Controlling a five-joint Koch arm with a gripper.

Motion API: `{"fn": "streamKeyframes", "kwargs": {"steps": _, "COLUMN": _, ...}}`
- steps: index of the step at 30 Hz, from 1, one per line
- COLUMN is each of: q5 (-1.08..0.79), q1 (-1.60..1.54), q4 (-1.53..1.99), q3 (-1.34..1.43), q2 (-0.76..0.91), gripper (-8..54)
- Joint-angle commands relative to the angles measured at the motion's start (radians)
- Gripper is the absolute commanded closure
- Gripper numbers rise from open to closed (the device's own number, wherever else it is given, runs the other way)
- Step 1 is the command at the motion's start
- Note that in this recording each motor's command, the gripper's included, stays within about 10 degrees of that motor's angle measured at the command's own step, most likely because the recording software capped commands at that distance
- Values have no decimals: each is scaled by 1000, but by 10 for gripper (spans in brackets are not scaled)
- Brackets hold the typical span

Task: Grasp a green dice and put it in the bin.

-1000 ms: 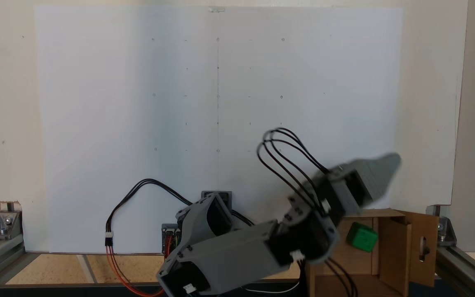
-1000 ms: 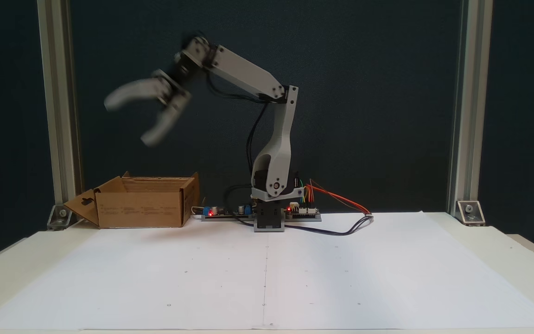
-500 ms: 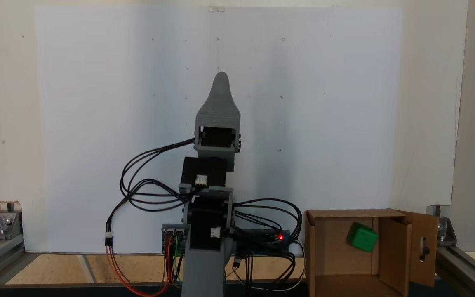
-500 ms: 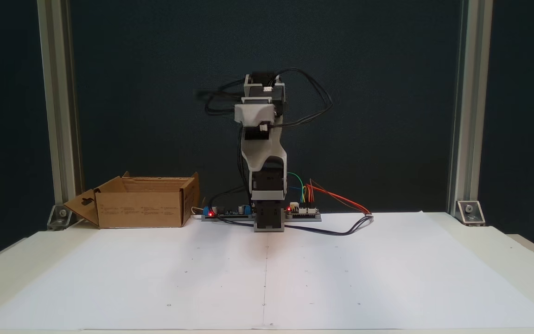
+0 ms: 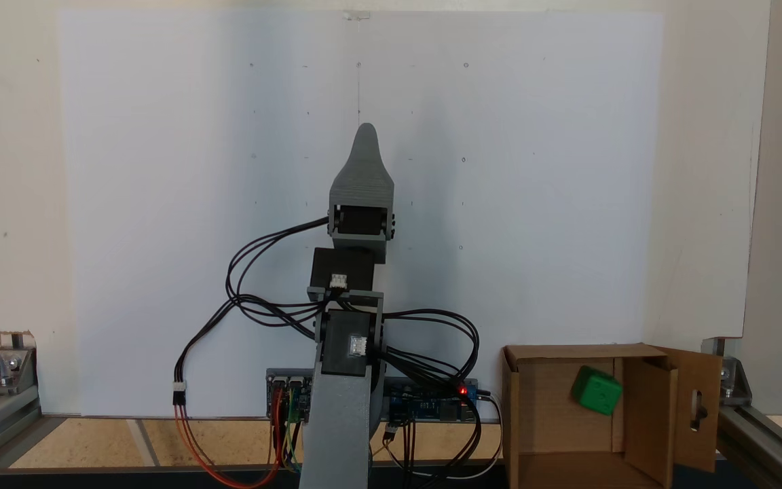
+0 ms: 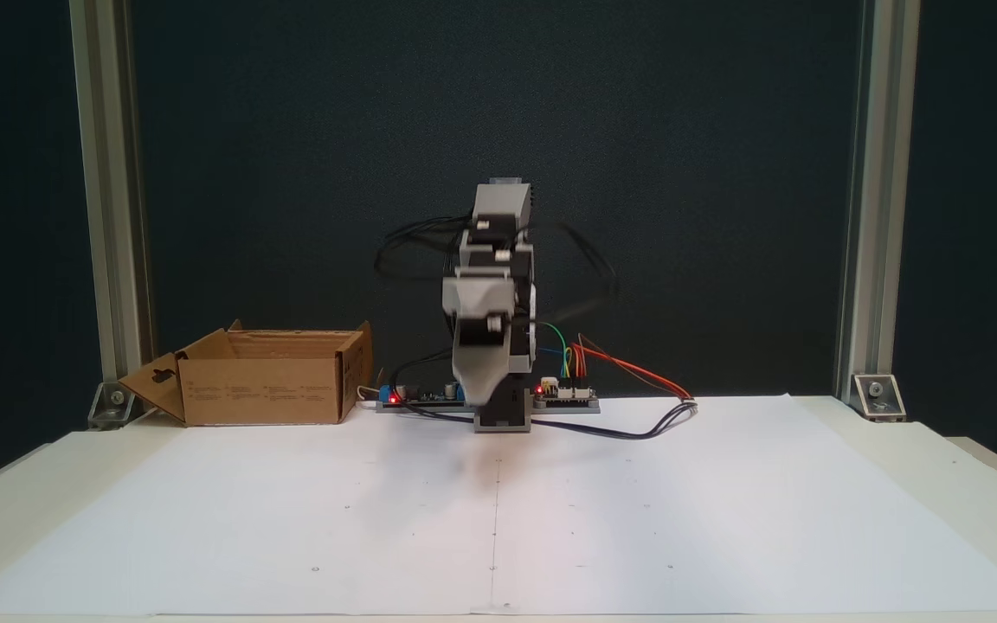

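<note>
In a fixed view from above I am looking down on the gripper [image 5: 364, 133], which is pointing up the frame over the white paper sheet [image 5: 160, 204], well apart from the bin [image 5: 554, 435] at the lower right. One grey jaw is lying over the other from here, so I cannot tell whether they are apart or together. The green dice [image 5: 596, 390] is sitting inside the bin, close to the inner flap [image 5: 649, 407], so I am judging the drop as done and the step in hand as parking the arm. To do that well, I am thinking of folding the arm down slowly along the sheet's centre line, keeping the black cables [image 5: 255, 299] from snagging the joints (they are looping widely on both sides).

In a fixed view from the front the arm [image 6: 492, 294] is blurred and hunched over its base [image 6: 503, 411], and the jaws are lost in that blur. The bin [image 6: 265, 381] is standing to the left of the base, its keyhole flap [image 6: 157, 385] splayed outward.

The dice is a cube, so it has no long axis; from above it is lying turned, its corners pointing obliquely rather than square to the bin walls. Its pips are too faint to read.
</note>
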Motion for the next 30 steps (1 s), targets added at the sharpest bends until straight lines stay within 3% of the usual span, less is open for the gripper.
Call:
{"fn": "streamKeyframes", "kwargs": {"steps": 1, "q5": 34, "q1": -6, "q4": -161, "q3": 25, "q2": 115, "gripper": 9}}
{"fn": "streamKeyframes", "kwargs": {"steps": 30, "q5": -11, "q1": -21, "q4": -1227, "q3": 558, "q2": 110, "gripper": 11}}
